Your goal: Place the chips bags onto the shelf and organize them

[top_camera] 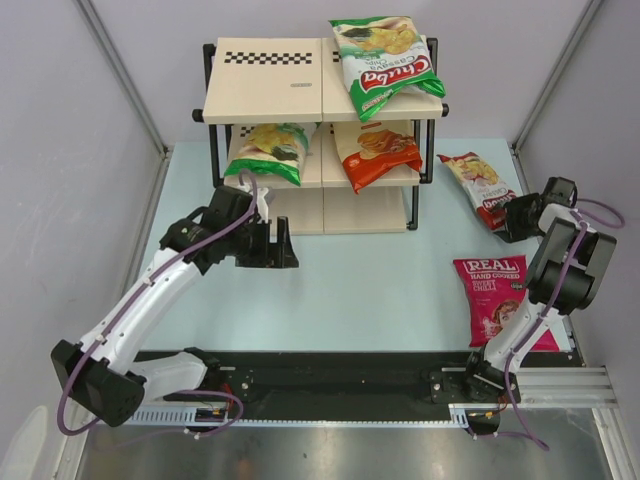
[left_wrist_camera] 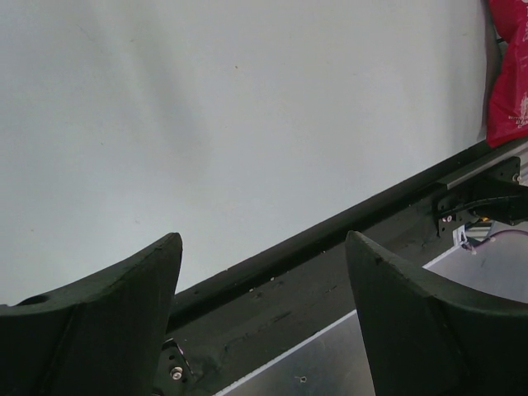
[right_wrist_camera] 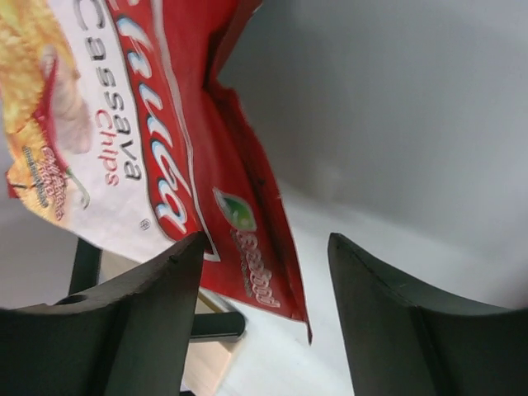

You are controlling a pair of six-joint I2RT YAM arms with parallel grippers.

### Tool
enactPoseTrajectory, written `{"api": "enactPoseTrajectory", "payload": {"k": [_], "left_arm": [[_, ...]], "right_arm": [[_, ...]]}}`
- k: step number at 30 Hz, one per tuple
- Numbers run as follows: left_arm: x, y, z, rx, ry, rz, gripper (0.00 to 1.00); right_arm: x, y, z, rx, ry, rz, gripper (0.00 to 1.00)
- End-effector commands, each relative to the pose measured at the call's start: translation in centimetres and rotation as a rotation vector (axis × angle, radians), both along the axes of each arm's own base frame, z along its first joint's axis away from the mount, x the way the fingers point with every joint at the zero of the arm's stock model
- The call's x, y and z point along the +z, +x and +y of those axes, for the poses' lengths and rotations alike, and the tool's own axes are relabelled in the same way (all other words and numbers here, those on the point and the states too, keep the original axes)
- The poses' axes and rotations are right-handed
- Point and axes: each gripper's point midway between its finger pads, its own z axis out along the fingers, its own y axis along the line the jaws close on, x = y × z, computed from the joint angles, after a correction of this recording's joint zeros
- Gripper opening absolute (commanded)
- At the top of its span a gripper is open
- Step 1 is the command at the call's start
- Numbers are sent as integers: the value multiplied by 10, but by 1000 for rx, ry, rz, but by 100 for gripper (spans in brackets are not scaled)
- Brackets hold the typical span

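Three of the five bags are seen lodged on the three-tier rack of beige wooden boards on a black tube frame [top_camera: 265, 75]: one green-and-white glossy pillow bag [top_camera: 385, 60] on the top board at the right, a second green-and-white bag [top_camera: 270, 148] on the middle board at the left, and an orange cassava bag [top_camera: 375, 150] beside it. The step in hand is judged to be the pick-up of the red-and-white glossy chips bag [top_camera: 478, 180], which lies on the pale blue table [top_camera: 360, 280] just right of the rack. The right gripper [top_camera: 518, 215] is brought to its near end; in the right wrist view the jaws are seen apart with the bag's lower corner between them and a clear gap on one side, so nothing is clamped yet. The left gripper [top_camera: 283, 245] is held wide apart and empty in front of the rack's lower left. The magenta bag with a face [top_camera: 490, 290] is left on the table near the right arm. Next, a firm pinch on the thin seam is called for, then a lift clear of the frame's post.
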Motion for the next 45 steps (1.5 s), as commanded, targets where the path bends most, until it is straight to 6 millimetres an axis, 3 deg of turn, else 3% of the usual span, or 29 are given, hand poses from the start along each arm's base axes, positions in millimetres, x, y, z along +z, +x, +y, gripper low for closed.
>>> {"api": "enactPoseTrajectory", "payload": {"k": [1, 6, 7, 8, 11, 16, 19, 20, 24, 28, 30, 31, 36, 40, 45], "left_arm": [[13, 4, 0, 10, 1, -10, 84], [7, 8, 1, 26, 26, 11, 84], [6, 9, 1, 31, 30, 18, 84], [5, 11, 0, 33, 32, 23, 84], [0, 13, -3, 34, 33, 47, 84], [-9, 16, -5, 23, 44, 54, 84], [-13, 18, -7, 17, 36, 50, 84], [-15, 17, -8, 14, 30, 49, 84], [-15, 27, -8, 41, 28, 22, 84], [-11, 46, -20, 45, -4, -14, 84], [-19, 54, -29, 29, -18, 3, 84], [-17, 60, -37, 13, -41, -11, 84], [-26, 73, -50, -5, -38, 32, 84], [-35, 75, -56, -22, -21, 63, 83], [-31, 77, -64, -52, 1, 88, 83]], "right_arm": [[-8, 14, 1, 44, -27, -15, 66], [-18, 11, 9, 95, -59, 16, 48], [-21, 12, 11, 100, -63, 19, 42], [-20, 14, 12, 102, -69, 14, 25], [-16, 19, 18, 103, -72, -1, 4], [4, 13, 48, 185, -112, 11, 0], [27, 0, 64, 222, -153, 23, 0], [44, -2, 73, 238, -171, -3, 0], [71, -22, 95, 274, -194, -8, 0], [69, -56, 116, 287, -110, 58, 0], [71, -71, 121, 300, -111, 77, 0], [87, -77, 124, 307, -131, 44, 0], [115, -116, 140, 356, -114, 41, 0], [124, -146, 166, 416, -73, 60, 0], [138, -183, 220, 510, -11, 63, 4]]}}
